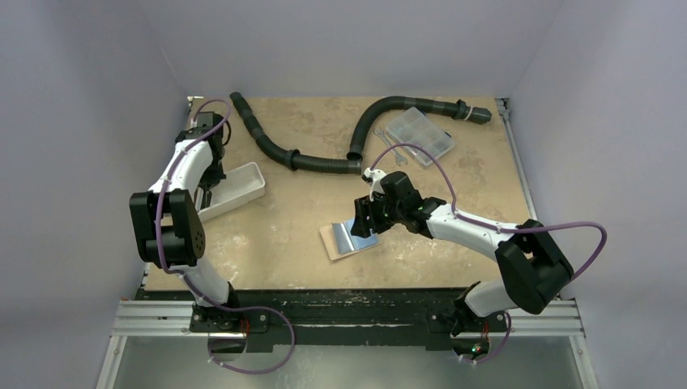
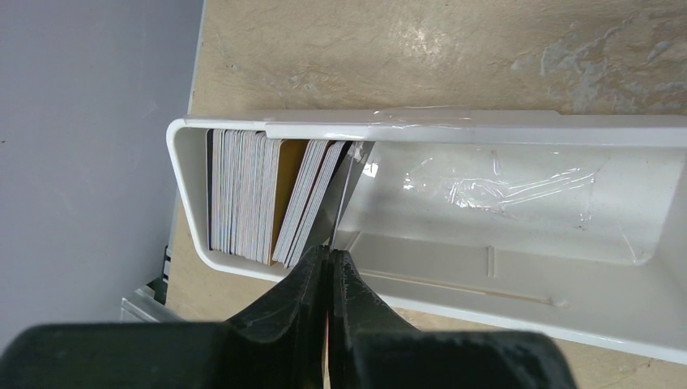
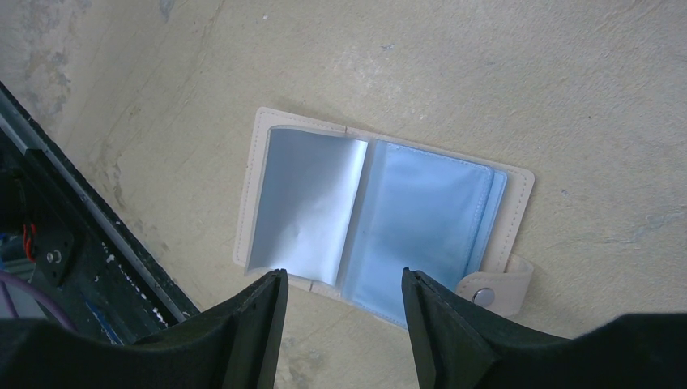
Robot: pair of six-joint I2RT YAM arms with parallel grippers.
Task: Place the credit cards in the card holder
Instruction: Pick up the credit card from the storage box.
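- One mottled tan surface (image 1: pixel 283 231) carries everything.
- Long black corrugated hose (image 1: pixel 316 162) snakes across its far part.
- White oblong plastic tray (image 2: pixel 518 267) sits at the left edge. A clear plastic compartment box (image 1: pixel 419 136) lies far right, well apart from it.
- Small tan-beige folding card holder (image 3: pixel 421 227) lies open and flat near the middle, pale blue sleeves upward. One sleeve page lifts on one half, and the snap tab (image 3: pixel 490 292) sticks out at a corner.
- Right pincer (image 3: pixel 344 279) hangs over the card holder, fingers wide apart, holding nothing. Whether it touches the sleeves, I cannot tell.
- Left pincer (image 2: pixel 330 258) reaches into the tray, fingers pressed together.
- Thin rectangular credit cards (image 2: pixel 247 198) stand on edge, packed into the tray's end, and several lean.
- End card (image 2: pixel 339 203), just beside the leaning ones, is clamped between the left pincer's fingers.
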